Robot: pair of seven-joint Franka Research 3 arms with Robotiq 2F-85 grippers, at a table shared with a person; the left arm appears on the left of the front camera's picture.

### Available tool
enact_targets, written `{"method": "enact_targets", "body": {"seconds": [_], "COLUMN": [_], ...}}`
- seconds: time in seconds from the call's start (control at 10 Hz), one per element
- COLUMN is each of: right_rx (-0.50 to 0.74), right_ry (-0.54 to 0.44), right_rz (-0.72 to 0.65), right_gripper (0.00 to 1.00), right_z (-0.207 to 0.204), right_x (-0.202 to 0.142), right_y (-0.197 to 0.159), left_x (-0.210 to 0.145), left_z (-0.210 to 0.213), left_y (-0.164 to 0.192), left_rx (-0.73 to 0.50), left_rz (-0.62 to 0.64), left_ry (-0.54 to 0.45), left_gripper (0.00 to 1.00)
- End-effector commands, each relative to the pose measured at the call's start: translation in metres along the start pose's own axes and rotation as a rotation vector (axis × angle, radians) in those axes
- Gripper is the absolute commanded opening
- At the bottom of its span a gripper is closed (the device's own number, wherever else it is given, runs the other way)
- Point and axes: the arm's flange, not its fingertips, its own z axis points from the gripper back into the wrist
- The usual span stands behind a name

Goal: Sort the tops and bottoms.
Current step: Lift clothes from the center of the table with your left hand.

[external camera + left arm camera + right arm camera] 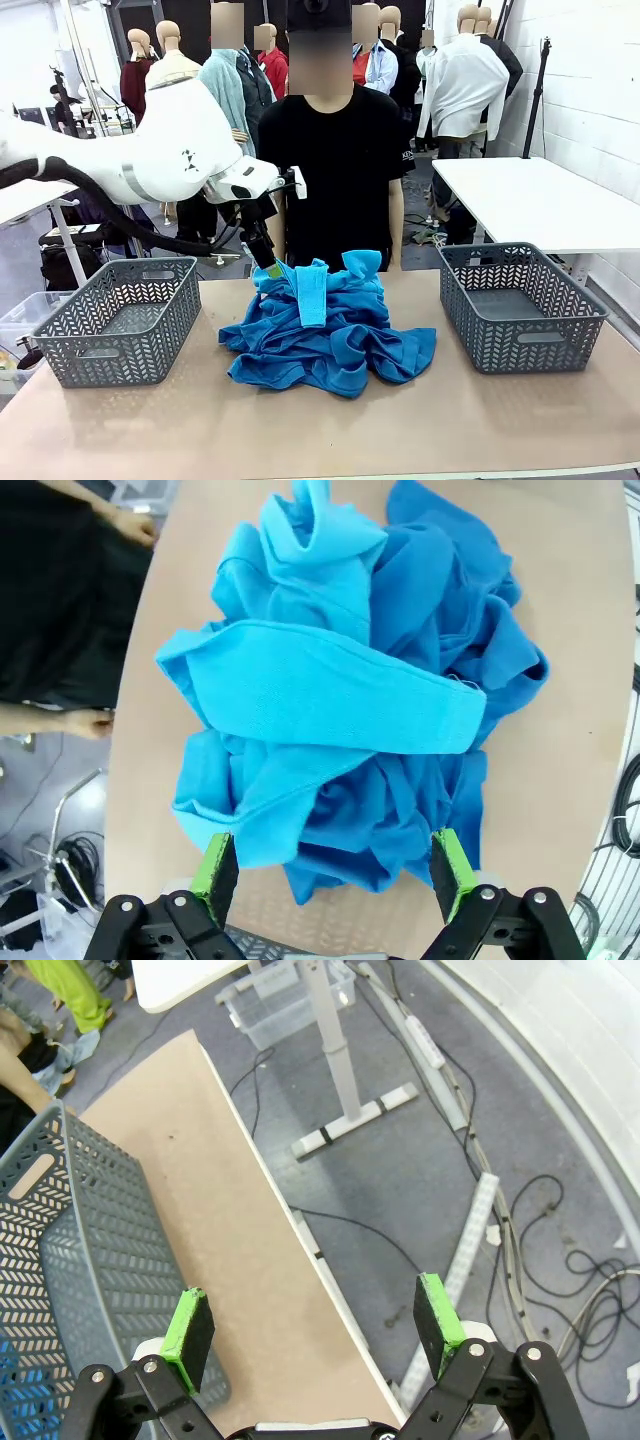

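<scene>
A heap of bright blue tops (325, 335) lies crumpled in the middle of the brown table, one lighter blue piece draped over its top (330, 685). My left gripper (270, 265) hangs at the heap's far left edge, just above the cloth. In the left wrist view it (335, 875) stands open, its green pads (215, 875) on either side of the heap's edge with nothing gripped. My right gripper (315, 1330) is open over the table's right edge, holding nothing, with the floor below it. I cannot tell tops from bottoms in the heap.
Two grey lattice baskets stand on the table, one at the left (122, 318) and one at the right (520, 303); the right one's wall (70, 1230) is beside my right gripper. A person in black (335, 160) stands at the far side. Cables and table legs (345, 1070) cover the floor.
</scene>
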Motion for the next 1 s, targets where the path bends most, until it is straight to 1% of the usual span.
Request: {"method": "enact_targets", "body": {"seconds": [0.0,0.1,0.2,0.3,0.5,0.6,0.9], "right_rx": [-0.004,-0.004,-0.004,-0.004,-0.004,-0.004,-0.004], "right_ry": [0.004,0.004,0.004,0.004,0.004,0.004,0.004], "right_rz": [-0.002,-0.002,-0.002,-0.002,-0.002,-0.002,-0.002], "right_gripper": [1.0,1.0,1.0,1.0,1.0,1.0,1.0], "right_z": [0.002,0.002,0.002,0.002,0.002,0.002,0.002], "right_x": [0.0,0.0,0.0,0.0,0.0,0.0,0.0], "right_y": [0.001,0.001,0.001,0.001,0.001,0.001,0.001], "left_x": [0.0,-0.001,-0.001,-0.001,0.0,-0.001,-0.004], "left_z": [0.0,-0.004,-0.01,-0.017,-0.025,-0.03,-0.046], "left_y": [0.017,0.019,0.025,0.035,0.045,0.05,0.06], "left_rx": [-0.017,-0.029,-0.013,-0.053,-0.117,-0.115,-0.168], "left_rz": [-0.042,-0.06,-0.068,-0.073,-0.083,-0.075,-0.058], "left_ry": [-0.001,-0.004,0.008,0.008,0.007,0.024,0.018], "left_gripper": [1.0,1.0,1.0,1.0,1.0,1.0,1.0]}}
